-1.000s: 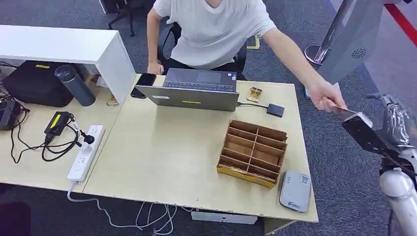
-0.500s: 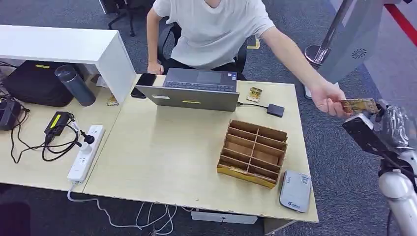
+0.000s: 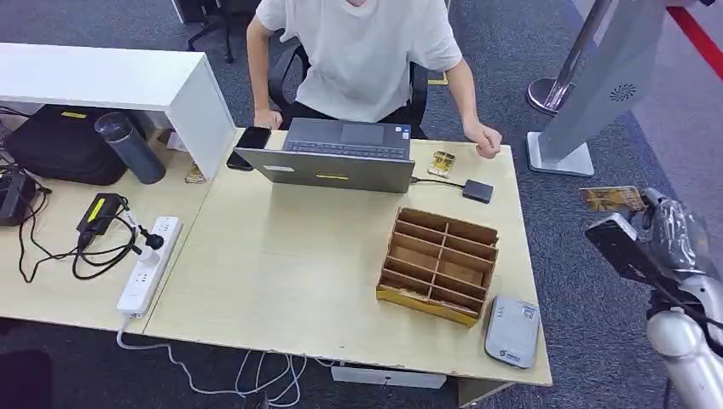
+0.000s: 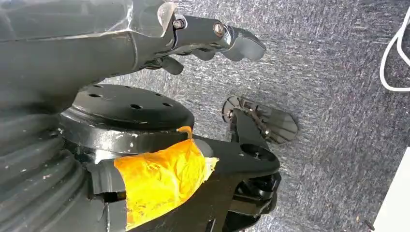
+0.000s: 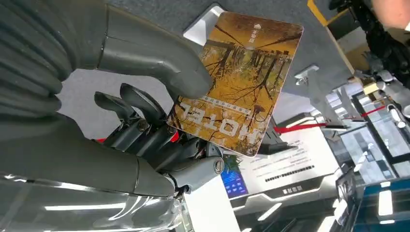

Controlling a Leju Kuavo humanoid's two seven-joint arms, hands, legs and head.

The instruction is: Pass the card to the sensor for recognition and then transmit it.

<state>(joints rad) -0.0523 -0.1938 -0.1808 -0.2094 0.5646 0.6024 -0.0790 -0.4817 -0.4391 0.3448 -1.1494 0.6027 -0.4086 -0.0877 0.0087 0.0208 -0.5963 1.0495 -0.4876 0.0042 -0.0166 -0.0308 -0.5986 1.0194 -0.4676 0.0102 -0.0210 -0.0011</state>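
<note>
Right hand (image 3: 661, 223) pinching hotel key card (image 3: 612, 198) between thick thumb (image 5: 159, 63) and darker fingers (image 5: 145, 121), out past right edge of bench (image 3: 298, 273), over carpet. Card held by one short edge, printed face clear of the fingers, probably so the flat side can be laid on the reader. Grey card reader (image 3: 512, 331) flat on near right corner of bench, just right of wooden compartment organiser (image 3: 439, 264), well apart from card. Next step by judgement: bring card in and down to reader; recognition not yet done. Person's hand (image 3: 487, 141) fisted at far right edge of bench near laptop (image 3: 337, 158), clear of card.

Left hand (image 4: 203, 41) hanging low over carpet, fingers held out, nothing in them.

Hard to tell: grip depth on card from head view, hand mostly hidden behind dark wrist block. Reader's sensing face unreadable. Small print on card too fine apart from "HOTEL".
</note>
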